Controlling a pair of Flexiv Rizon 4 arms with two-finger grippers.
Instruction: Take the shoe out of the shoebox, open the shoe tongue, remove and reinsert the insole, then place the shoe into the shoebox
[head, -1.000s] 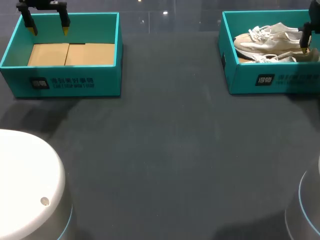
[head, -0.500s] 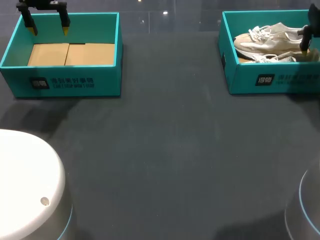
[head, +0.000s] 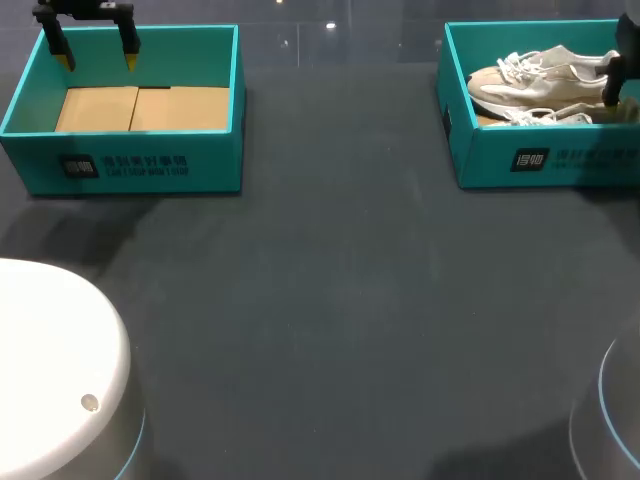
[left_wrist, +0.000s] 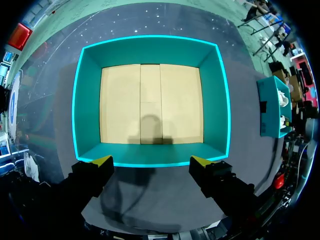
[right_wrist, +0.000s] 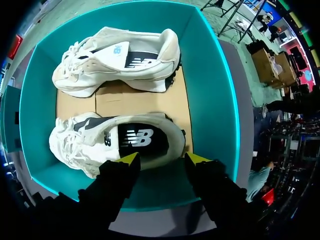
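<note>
Pose check: right gripper (right_wrist: 162, 159) hangs over the heel of a shoe (right_wrist: 120, 140) in the shoebox (right_wrist: 210, 75), left gripper (left_wrist: 151, 161) over the far-left box (left_wrist: 150, 50) rim; left spread wide, right about half open, both holding nothing.

Dark grey matte desk (head: 330, 300), seen from above. Resting on its far left part, a teal open-topped cardboard box with a tan floor (head: 125, 165). Standing well apart on the far right, a second teal open-topped cardboard shoebox (head: 500, 160), partly cut off at the head view's edge.
</note>
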